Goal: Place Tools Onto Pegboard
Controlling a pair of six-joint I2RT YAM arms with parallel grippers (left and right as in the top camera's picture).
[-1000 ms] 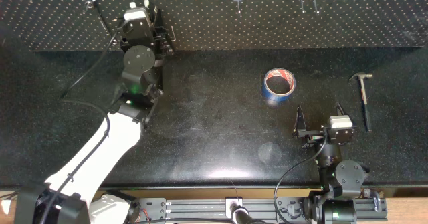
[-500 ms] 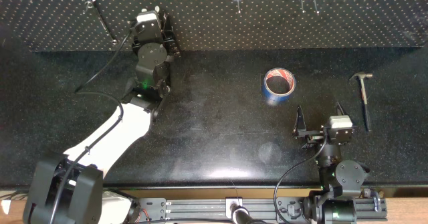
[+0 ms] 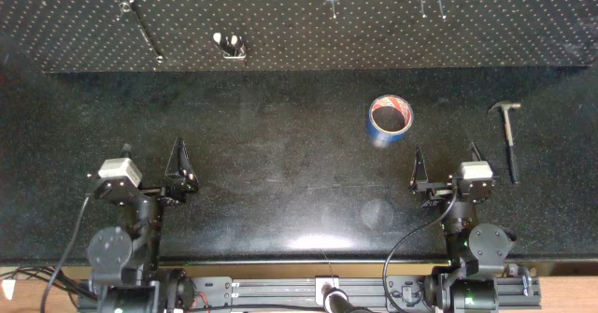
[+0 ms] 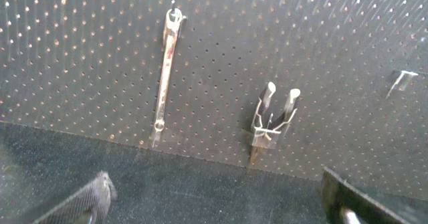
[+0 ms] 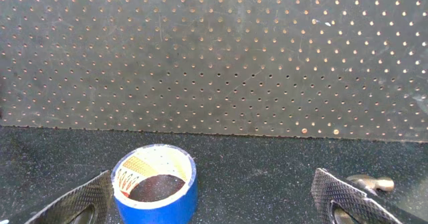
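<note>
Black pegboard (image 3: pixel 280 14) already carries two of the tools: the wrench (image 4: pixel 166 70) hangs from its hook, and the pliers (image 4: pixel 273 117) sit in their holder near it. By my reckoning that is about half the job. Left on the tabletop (image 3: pixel 280 163) are the blue tape roll (image 5: pixel 155 184) and, well apart on its right, the hammer (image 3: pixel 507 135), with bare hooks (image 3: pixel 429 3) on the board above them. Both arms sit low near their bases, left jaws and right jaws spread wide and holding nothing. I judge the right arm best placed for the tape, which lies just in front of it.
</note>
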